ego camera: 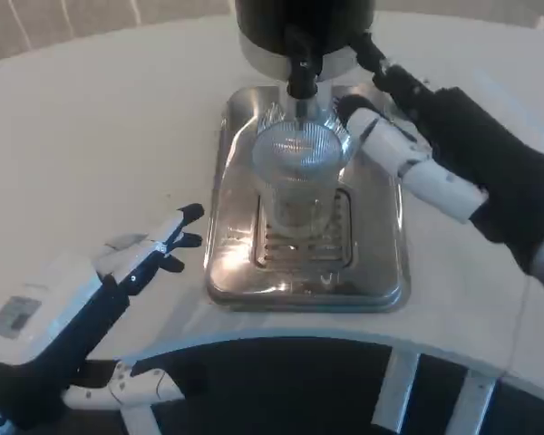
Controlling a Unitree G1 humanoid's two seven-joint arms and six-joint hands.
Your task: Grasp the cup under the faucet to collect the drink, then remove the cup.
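Two hands frame the scene. A clear ribbed cup point(295, 177) stands upright on the grated steel drip tray point(381, 272), directly beneath the black faucet point(299, 68), where it can catch the drink. Its right hand point(417, 136) reaches in beside the faucet, fingers apart, gripping nothing, seemingly ready to close. Well apart, the left hand point(118, 267) hovers spread and empty, likely waiting.

Bright, even light from above washes the white desk point(100, 136) pale. Glare streaks the shiny steel drip tray point(381, 272) and the ribbed clear plastic cup point(297, 172). The whole picture is soft, slightly blurred.
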